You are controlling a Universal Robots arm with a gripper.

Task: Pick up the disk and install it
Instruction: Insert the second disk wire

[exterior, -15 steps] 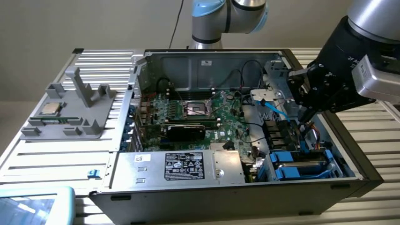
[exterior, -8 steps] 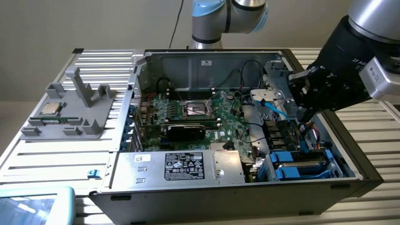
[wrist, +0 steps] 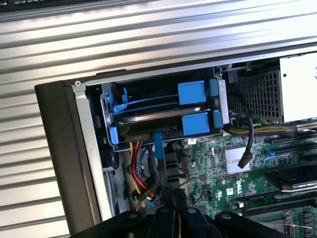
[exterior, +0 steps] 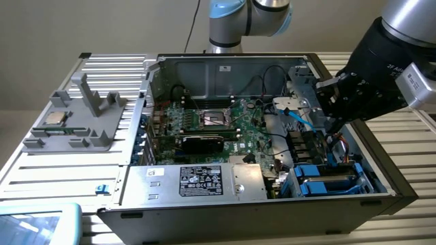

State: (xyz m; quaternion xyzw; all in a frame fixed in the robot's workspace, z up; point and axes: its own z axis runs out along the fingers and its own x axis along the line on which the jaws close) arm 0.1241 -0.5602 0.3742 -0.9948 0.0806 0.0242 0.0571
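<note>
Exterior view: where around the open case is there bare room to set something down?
Bare ribbed table lies between the grey fixture and the case wall, and beside the case at that view's right. Inside is crowded: motherboard, cables, the blue drive bay under the gripper.

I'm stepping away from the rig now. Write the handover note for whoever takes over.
Tool: shut, holding nothing that can be seen, poised inside the open computer case above the cables near the drive bay.
Disk: sits in the drive bay at the case's corner, on the exterior view's right, between blue rails, with a second blue carrier beside it.
Done: the disk appears to be in its bay.
Left: whether it is fully seated cannot be told from here; check that.
Elsewhere: grey fixture with a CPU chip stands outside the case.
</note>
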